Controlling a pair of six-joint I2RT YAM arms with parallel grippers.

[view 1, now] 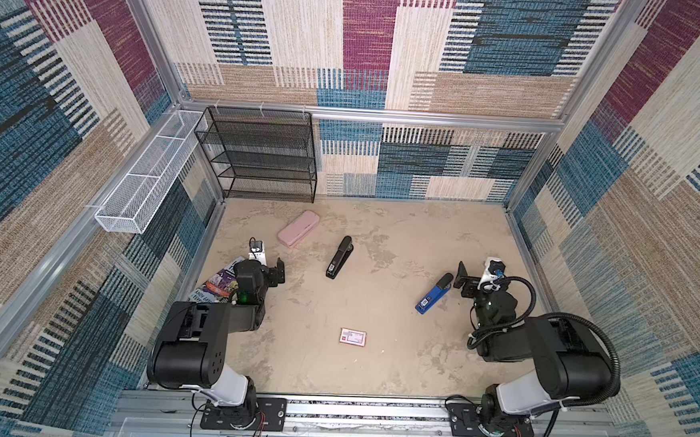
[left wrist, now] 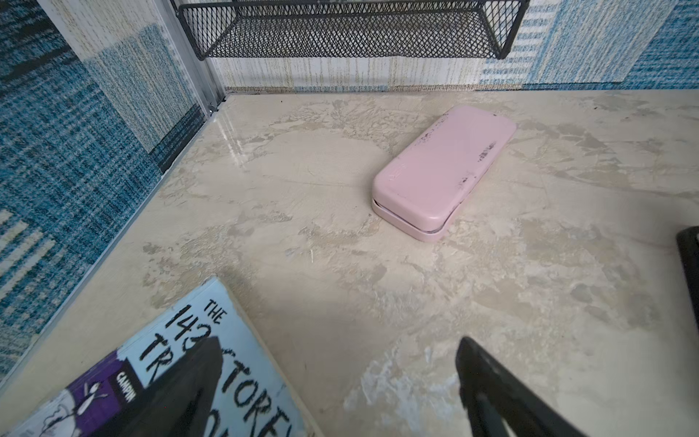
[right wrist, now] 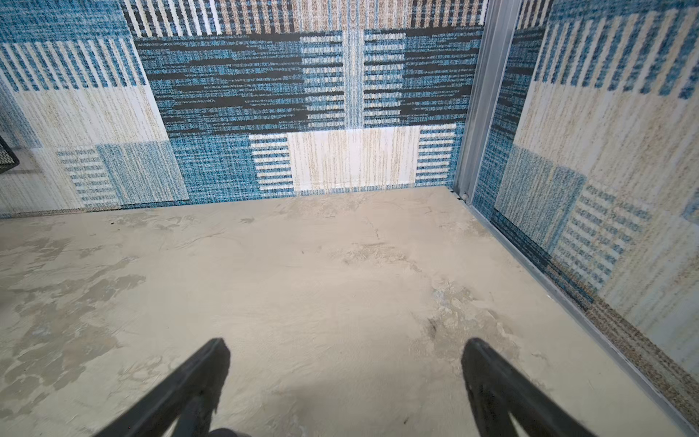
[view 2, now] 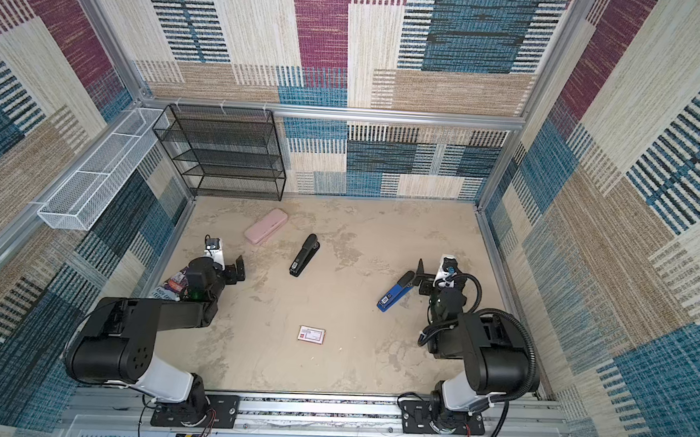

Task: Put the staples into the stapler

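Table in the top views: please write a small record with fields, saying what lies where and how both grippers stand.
left gripper: open, empty
right gripper: open, empty
staple box: flat on the table, front middle, apart from both staplers
black stapler: lying shut, centre, near the pink case
blue stapler: lying on the right, close to the right gripper, not between its fingers
book: left edge, partly below the left gripper
progress: neither gripper touches the staple box
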